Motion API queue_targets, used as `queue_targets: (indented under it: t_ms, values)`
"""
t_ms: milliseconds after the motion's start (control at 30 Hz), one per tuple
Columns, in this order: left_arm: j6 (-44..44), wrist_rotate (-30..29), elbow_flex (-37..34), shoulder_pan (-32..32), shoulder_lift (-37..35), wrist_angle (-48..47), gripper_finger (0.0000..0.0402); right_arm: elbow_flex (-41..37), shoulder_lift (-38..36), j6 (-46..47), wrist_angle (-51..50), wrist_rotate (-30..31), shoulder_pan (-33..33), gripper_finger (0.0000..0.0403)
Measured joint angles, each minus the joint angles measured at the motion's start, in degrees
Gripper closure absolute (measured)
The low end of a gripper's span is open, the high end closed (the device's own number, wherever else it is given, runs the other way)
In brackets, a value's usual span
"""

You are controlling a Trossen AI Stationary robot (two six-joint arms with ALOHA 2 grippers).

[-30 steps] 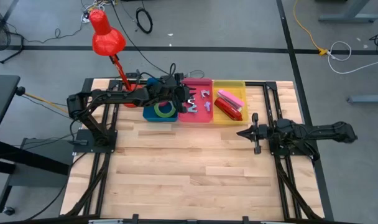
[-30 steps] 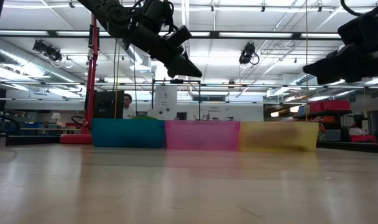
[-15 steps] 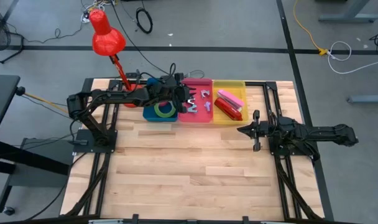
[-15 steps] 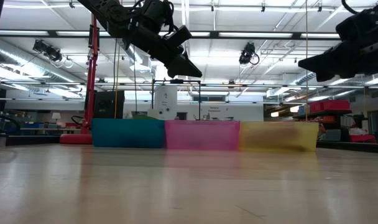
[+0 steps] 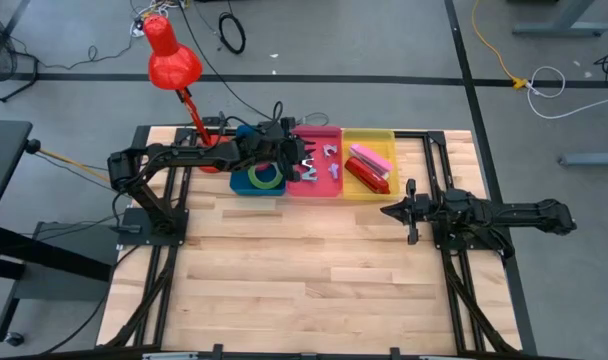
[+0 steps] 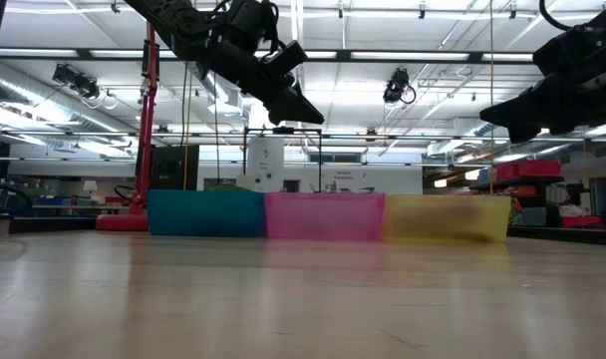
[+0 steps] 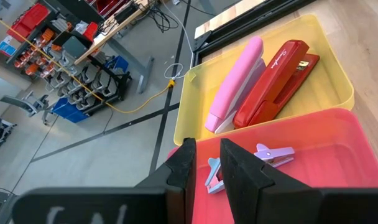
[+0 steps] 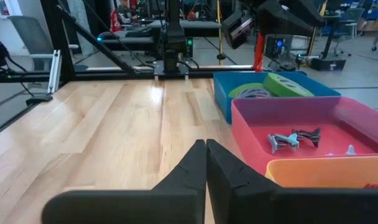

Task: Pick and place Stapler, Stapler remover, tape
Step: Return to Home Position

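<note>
Bright, even light comes from ceiling strip lamps [image 6: 433, 57], visible in the low view, where the left arm [image 6: 233, 50] and right arm [image 6: 572, 70] show as dark silhouettes. The wooden counter [image 5: 304, 270] carries a pale sheen in the right wrist view and only faint shadows.

Both arms [image 5: 174, 153] are matte black, jointed, with angular wedge-shaped black fingers [image 8: 188, 171].

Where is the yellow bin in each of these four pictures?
High view: yellow bin, right end of the bin row.
Low view: rightmost of three walls.
Left wrist view: beyond the red bin, holding two staplers.
Right wrist view: nearest bin, partly shown.
Shared landmark: red bin alongside.
</note>
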Motion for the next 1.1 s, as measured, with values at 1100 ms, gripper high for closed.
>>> queue_targets:
  t_ms: [1100]
  values:
    - [0.0,0.0,0.0,0.0,0.0,0.0,0.0326,0.0,-7.9,0.0,0.0,-0.2,0.0,0.0389]
